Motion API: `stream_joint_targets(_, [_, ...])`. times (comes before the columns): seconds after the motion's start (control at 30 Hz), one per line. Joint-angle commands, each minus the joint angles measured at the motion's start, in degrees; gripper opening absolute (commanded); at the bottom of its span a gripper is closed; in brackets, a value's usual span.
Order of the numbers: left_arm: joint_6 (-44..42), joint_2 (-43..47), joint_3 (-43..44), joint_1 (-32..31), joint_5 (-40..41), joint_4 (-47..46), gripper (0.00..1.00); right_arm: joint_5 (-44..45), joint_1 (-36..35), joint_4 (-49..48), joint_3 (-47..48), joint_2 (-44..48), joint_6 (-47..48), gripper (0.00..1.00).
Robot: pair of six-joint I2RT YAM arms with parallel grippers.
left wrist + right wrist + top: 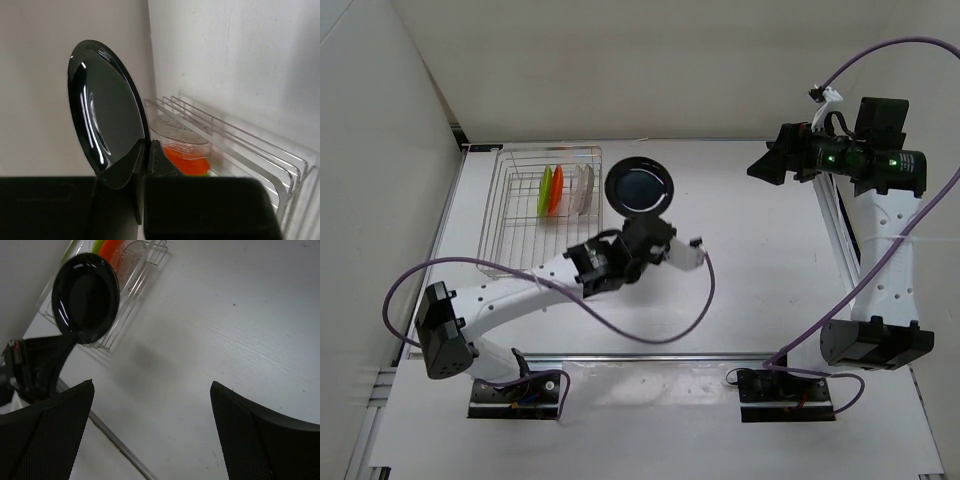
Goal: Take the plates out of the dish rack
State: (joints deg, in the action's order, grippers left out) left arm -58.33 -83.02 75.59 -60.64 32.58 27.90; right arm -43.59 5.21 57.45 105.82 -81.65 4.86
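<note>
Plates: three colours and some clear ones in view; one is out of the rack, the others stand in it.
Black plate point(639, 186): glossy, held by its lower rim just right of the dish rack point(500, 200), outside the wires. Its edge does not touch the counter point(760, 270).
In the rack: lime green plate point(545, 192), orange plate point(556, 190) and clear plates point(582, 190) stand on edge, side by side, near the rack's far end.
Step in hand (judged): carrying the black plate away from the rack to hand it to the right pincer.
Progress (judged): early; one plate out, the other plates not yet unloaded.
Doing it well: hold the rim grip firm, since the glaze looks slippery. Move the plate sideways off the rack's right wall before handing it over. Bring the free edge to the right pincer, release only once that grips it. Choose a spot that leaves space for the plates to follow.
Risk (judged): a thin rim grip could let the plate swing or slide out.
Left pincer point(147, 150): fingers pressed together on the black plate's rim, one on each face.
Right pincer point(150, 430): fingers spread wide, holding and touching nothing, raised over the counter's far right, well apart from the rack.
</note>
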Motion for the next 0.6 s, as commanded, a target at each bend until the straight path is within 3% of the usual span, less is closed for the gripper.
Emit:
stream_joint_targets(0.0, [-17.9,6.1,-6.1,-5.9,11.4,-15.0,0.11,-8.3,-0.4,0.1,2.1,-1.1,0.1,1.0])
stream_joint_targets(0.23, [-19.1,1.8,-2.8,-12.4,11.4,-19.1,0.11,-2.6,-7.7,-3.2,0.3,-1.7,-1.5,0.99])
stream_joint_targets(0.3, [-21.0,-0.2,-2.1,-14.1,12.7,-21.2,0.11,-0.1,-8.8,-3.8,0.3,-2.4,-2.1,0.93])
stream_joint_targets(0.57, [-23.6,-3.1,1.0,-16.5,12.7,-23.2,0.11,0.8,-9.4,-5.8,-3.4,-3.5,-4.3,0.83])
